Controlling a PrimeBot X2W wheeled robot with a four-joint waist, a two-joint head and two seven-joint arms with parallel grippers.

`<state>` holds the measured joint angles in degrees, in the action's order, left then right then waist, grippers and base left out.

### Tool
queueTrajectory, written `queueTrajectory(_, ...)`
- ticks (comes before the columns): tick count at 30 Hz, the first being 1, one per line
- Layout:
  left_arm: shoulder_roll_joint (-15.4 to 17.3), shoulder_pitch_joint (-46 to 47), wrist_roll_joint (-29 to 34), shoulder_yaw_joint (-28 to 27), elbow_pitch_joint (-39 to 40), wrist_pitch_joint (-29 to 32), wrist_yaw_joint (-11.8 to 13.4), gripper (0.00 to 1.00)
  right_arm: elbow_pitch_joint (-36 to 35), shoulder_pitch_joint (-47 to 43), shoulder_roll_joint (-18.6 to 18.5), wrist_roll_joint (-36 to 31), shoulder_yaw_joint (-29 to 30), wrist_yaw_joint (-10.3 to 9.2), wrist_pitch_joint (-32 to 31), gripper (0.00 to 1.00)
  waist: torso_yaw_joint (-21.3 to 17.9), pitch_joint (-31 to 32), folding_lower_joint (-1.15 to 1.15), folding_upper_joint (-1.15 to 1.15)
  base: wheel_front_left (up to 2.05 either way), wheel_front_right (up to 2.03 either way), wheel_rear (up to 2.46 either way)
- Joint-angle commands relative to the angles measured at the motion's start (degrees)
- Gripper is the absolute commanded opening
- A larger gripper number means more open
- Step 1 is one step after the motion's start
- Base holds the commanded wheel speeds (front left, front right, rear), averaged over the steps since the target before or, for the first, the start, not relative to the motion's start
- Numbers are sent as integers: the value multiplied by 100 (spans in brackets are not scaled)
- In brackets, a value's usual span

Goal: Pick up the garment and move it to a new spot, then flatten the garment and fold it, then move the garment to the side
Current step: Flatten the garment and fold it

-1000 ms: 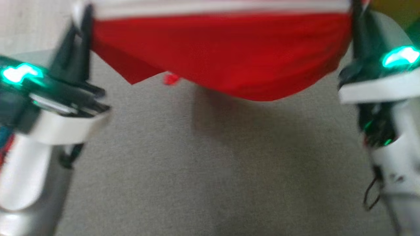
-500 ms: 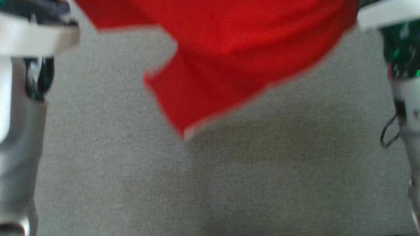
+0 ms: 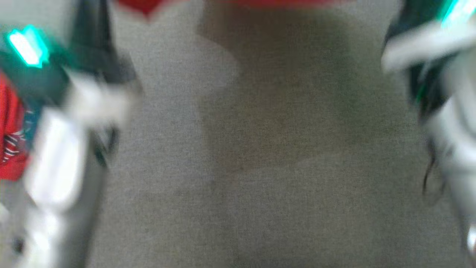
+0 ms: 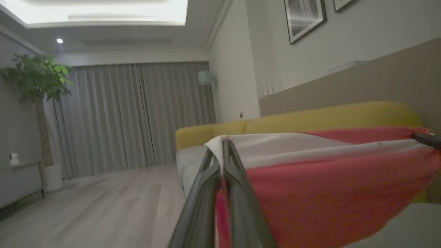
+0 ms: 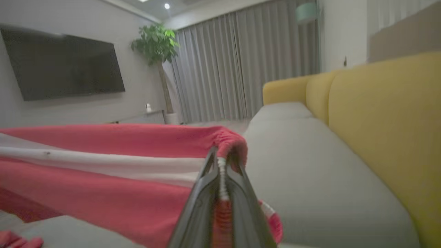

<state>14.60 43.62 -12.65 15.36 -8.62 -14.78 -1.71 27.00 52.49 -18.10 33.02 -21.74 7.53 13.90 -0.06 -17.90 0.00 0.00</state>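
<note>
Left pincer (image 4: 224,144) and right pincer (image 5: 220,153) have swung since a second ago, blurring the head view. Each pinches an end of the garment (image 4: 327,193), stretched between them above the sofa seat (image 5: 310,162). It is now a red sliver at twelve o'clock, likely mid-carry.

No word, brand, number or sign can be read anywhere. The framed pictures (image 4: 305,17) on the wall above the sofa (image 4: 327,117) hold grey prints, too blurred to show any lettering. The television (image 5: 62,65) on the wall opposite the sofa is dark. The garment (image 4: 327,179) is red with a white band. At the left edge of the head view a red cloth (image 3: 11,111) bears a white striped print, but it is smeared and no letters can be made out.
</note>
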Motion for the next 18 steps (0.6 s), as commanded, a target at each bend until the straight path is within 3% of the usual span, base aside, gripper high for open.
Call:
queueTrajectory(1, 35, -776, -54, -175, 204, -19, 48, 0, -36, -723, -31, 148, -222, -4, 74, 0, 12, 124, 0, 0, 0, 0, 0)
queueTrajectory(5, -363, -2274, -127, -291, 155, -20, -14, 0, -29, -1935, -22, 448, -432, -4, 104, 0, -34, 264, 0, 0, 0, 0, 0)
queueTrajectory(9, -695, -3292, -57, -524, 288, -20, -208, 0, -233, -3022, 91, 464, 32, -4, 107, 0, -45, 500, 0, 0, 0, 0, 0)
queueTrajectory(18, -943, -4374, 224, -882, 617, -21, -473, 0, -958, -4532, 247, 541, 268, -4, 108, 0, -99, 904, 0, 0, 0, 0, 0)
